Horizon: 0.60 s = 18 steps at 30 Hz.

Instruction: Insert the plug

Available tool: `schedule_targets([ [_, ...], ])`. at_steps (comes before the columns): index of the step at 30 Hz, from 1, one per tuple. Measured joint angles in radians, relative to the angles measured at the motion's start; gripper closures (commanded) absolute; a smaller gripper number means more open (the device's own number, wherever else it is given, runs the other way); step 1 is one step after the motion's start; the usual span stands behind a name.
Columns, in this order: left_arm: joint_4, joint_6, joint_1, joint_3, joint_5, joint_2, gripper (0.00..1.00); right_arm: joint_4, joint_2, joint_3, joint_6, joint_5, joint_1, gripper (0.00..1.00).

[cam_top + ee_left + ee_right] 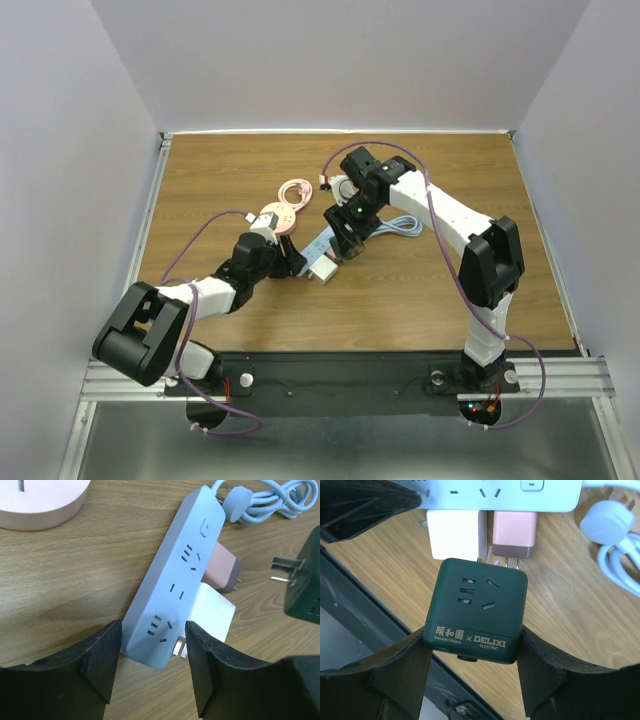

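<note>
The wooden tabletop (430,290) carries a pale blue power strip (172,587), which lies socket face upward near the middle, with its coiled cord (270,500) at the far end. The near end of the strip is straddled by the left tool (152,630). Its fingers are set close on either side, but whether the strip is actually clamped cannot be told. The green plug (475,610), a near-cubic block, is pinched by two opposite side faces in the right tool (472,637). It is held just beside the strip and apart from it, on the side where a white charger (452,535) and a pink charger (514,532) lie close against the strip's edge. Misalignment is judged the main risk: the prongs (285,570) may be driven against the plastic face rather than into the slots if the block is not turned and centred first. The strip lies on the table beside the white charger, so it may slide under pressure if the left tool's hold is loose. The two chargers may also be struck on approach. The strip's long axis runs diagonally, from the left tool toward the cord. No marked long axis is shown by the block itself; its prongs are pointed sideways toward the strip, roughly level with the tabletop, not down at the sockets.
</note>
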Motion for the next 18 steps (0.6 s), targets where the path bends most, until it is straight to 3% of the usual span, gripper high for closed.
schedule_targets([
  [8,-0.001,0.024,0.0,0.0,0.039,0.0,0.37,-0.108,0.037,0.156,-0.085,-0.042,-0.002,0.73],
  [18,-0.002,0.075,0.0,0.011,0.079,0.019,0.38,-0.157,0.187,0.239,-0.087,-0.042,-0.002,0.76],
])
